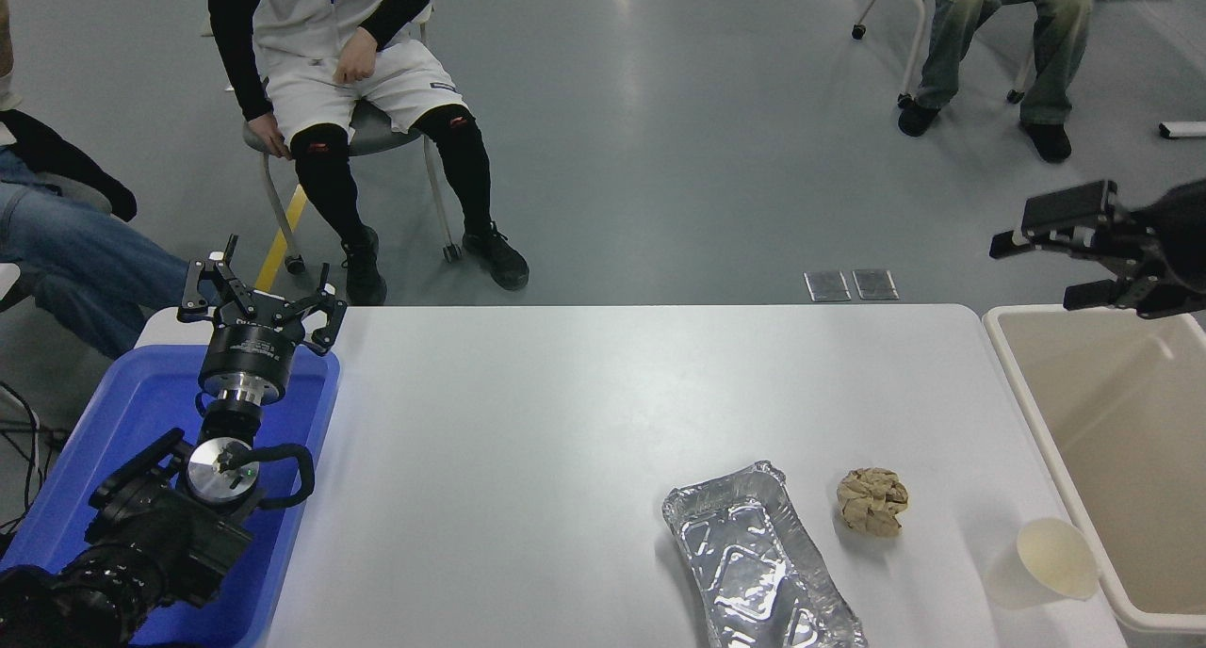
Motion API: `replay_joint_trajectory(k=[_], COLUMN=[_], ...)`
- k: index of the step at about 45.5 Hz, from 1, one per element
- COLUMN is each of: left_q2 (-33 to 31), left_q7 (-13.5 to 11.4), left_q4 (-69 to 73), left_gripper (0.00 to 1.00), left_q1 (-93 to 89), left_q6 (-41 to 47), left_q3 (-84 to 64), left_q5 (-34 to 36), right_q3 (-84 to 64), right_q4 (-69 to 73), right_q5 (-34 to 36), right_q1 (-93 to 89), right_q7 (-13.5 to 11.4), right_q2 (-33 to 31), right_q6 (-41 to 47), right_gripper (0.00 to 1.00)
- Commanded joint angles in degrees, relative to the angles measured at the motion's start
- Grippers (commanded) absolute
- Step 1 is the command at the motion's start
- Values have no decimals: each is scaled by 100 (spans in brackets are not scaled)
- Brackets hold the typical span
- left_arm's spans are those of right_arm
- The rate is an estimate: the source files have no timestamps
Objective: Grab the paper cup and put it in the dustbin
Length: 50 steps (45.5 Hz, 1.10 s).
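The paper cup (1044,563), plain cream-white, lies tilted on the table's near right corner, its mouth facing right toward the dustbin. The dustbin (1036,413), a large beige tub, stands against the table's right edge. My right gripper (1046,267) is open and empty, held high above the bin's far corner, well away from the cup. My left gripper (256,295) is open and parked over the blue tub at the lower left.
A crumpled brown paper ball (872,501) lies left of the cup. A silver foil tray (758,565) lies left of the ball. A blue tub (122,413) sits at the table's left. People sit on chairs beyond the table.
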Motion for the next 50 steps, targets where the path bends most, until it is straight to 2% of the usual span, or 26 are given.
replay_joint_trajectory(k=[1,6,15,23,32,36,50], left_q2=[0,0,0,0,0,0,0], left_q7=[8,8,8,-1,8,8,8], left_q4=[0,0,0,0,0,0,0], left_gripper=[99,99,99,99,99,99,99], left_q1=[0,0,0,0,0,0,0], left_q6=[0,0,0,0,-9,-9,-9], left_q3=[0,0,0,0,0,0,0], left_q5=[0,0,8,0,0,0,8], right_q3=[-363,-389,-363,-187,480,700,1192], right_q4=[25,-19,-19,-19,-221,-335,-1003], right_q5=[-116,-352,-2057,-2339,-3218,-3359,-3368], right_q1=[189,163,224,128,-417,-602,-1639], right_q7=[0,-26,-79,-79,-79,-79,-79], right_q2=[237,229,176,114,-236,-404,-387], right_q6=[379,397,353,380,353,353,309], right_gripper=[100,100,100,100,100,100,100])
